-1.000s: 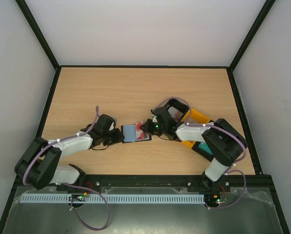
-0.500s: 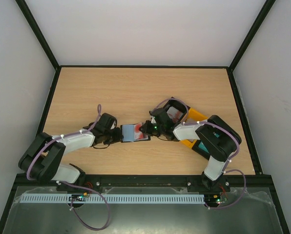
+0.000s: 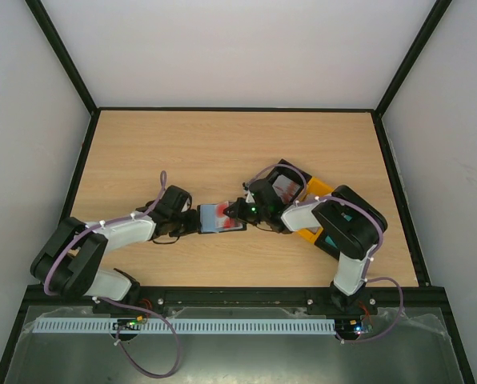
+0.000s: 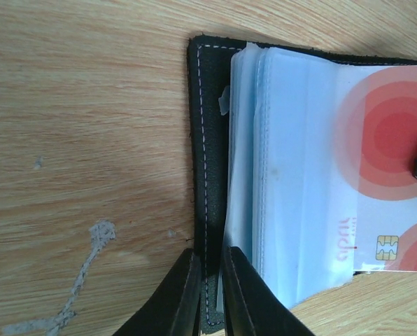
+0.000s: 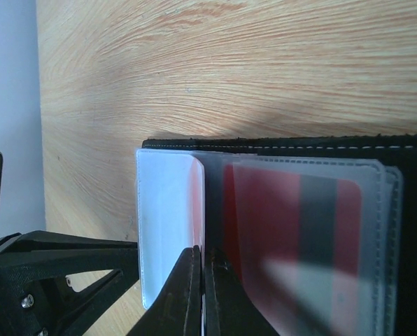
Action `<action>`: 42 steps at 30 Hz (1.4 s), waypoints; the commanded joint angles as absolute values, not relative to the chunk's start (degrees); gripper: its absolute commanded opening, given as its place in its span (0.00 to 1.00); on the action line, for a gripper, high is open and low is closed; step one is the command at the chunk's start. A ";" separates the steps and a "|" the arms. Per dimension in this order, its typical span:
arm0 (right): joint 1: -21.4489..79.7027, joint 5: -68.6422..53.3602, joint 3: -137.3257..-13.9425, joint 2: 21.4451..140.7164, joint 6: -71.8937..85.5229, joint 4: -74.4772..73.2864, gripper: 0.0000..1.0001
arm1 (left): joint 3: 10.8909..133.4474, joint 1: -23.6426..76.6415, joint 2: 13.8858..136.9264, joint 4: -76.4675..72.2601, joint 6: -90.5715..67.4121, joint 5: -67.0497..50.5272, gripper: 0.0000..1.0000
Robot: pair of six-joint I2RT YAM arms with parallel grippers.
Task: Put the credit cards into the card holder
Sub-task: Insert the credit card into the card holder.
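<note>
Black folding card holder (image 3: 214, 218), open on wooden tabletop (image 3: 182, 144): left gripper (image 4: 210, 255) jaws clamp cover edge, apparently steadying; right gripper (image 5: 203, 255) jaws pinch red-and-white plastic credit card (image 4: 383, 126), feeding sleeve.

The black folding card holder (image 4: 207, 140), edged with white stitching, lies open and flat between the two tools, its stack of clear, pale blue plastic sleeves (image 4: 285, 175) facing up. The left gripper (image 4: 210, 255) pinches the holder's black cover at its near edge. A red-and-white plastic credit card (image 4: 376, 140), printed with concentric red circles and carrying a gold chip, is held partly inside a sleeve. Its edge appears to be nipped between the closed fingers of the right gripper (image 5: 203, 253). Just beyond those fingers, a sleeve holds what looks like a second red card (image 5: 292, 245), blurred.
</note>
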State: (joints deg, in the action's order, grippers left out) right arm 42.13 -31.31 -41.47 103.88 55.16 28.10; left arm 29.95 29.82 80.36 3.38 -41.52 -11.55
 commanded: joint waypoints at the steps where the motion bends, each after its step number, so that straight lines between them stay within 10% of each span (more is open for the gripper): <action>1: 42.53 -31.85 -40.17 105.74 56.09 29.50 0.02 | 29.79 29.53 81.73 5.68 -40.54 -9.92 0.12; 42: 47.74 -24.67 -38.70 110.28 61.66 38.87 0.02 | 28.04 29.62 80.98 3.64 -41.08 -12.07 0.12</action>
State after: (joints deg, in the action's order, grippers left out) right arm 46.85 -26.37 -39.42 108.90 62.00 41.36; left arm 29.58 29.82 80.44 2.50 -41.36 -12.49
